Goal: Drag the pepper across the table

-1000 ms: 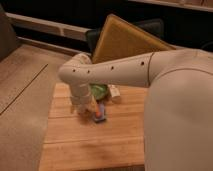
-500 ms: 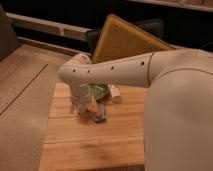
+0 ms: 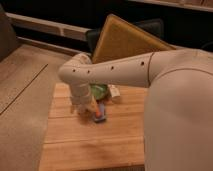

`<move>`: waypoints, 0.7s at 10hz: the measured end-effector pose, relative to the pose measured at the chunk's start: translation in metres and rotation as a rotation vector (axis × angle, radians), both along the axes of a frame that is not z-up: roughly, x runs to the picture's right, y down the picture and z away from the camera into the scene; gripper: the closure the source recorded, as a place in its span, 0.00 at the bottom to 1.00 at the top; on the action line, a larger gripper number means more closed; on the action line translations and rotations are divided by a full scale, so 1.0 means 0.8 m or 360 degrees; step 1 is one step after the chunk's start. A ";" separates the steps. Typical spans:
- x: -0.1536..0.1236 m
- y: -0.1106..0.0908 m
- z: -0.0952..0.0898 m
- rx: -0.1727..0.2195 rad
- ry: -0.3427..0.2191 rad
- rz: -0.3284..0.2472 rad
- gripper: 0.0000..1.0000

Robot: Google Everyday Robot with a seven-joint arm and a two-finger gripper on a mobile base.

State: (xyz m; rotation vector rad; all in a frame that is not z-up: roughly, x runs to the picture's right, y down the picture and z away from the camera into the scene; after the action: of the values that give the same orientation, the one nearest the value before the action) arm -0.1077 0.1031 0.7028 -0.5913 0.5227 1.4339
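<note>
Pepper point(image 3: 96, 116), a small orange-red sliver, lies toward the middle of the table point(image 3: 90, 147), on or against the flat blue block point(image 3: 102, 115) and just on the near side of the green bowl point(image 3: 100, 91). The gripper point(image 3: 84, 108) hangs high over the planks at the end of the white arm point(image 3: 115, 72), immediately left of the pepper and well above it; whether it is released or clenched cannot be told from this view. Beyond the bowl, at the table's far edge, the tilted yellow-brown board point(image 3: 125, 42) leans upward, and the arm reaches in from the right.
</note>
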 end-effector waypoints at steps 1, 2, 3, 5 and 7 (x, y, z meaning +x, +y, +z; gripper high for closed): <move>0.000 0.000 0.000 0.0000 0.0000 0.0000 0.35; 0.000 0.000 0.000 0.0000 0.0000 0.0000 0.35; 0.000 0.000 0.000 0.0000 0.0000 0.0000 0.35; -0.001 -0.001 0.000 0.0003 0.0000 -0.0003 0.35; 0.007 -0.015 0.009 0.0030 -0.0007 -0.0022 0.35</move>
State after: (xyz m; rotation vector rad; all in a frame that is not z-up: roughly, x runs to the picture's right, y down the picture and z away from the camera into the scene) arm -0.1024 0.0913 0.7101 -0.5749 0.5087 1.4231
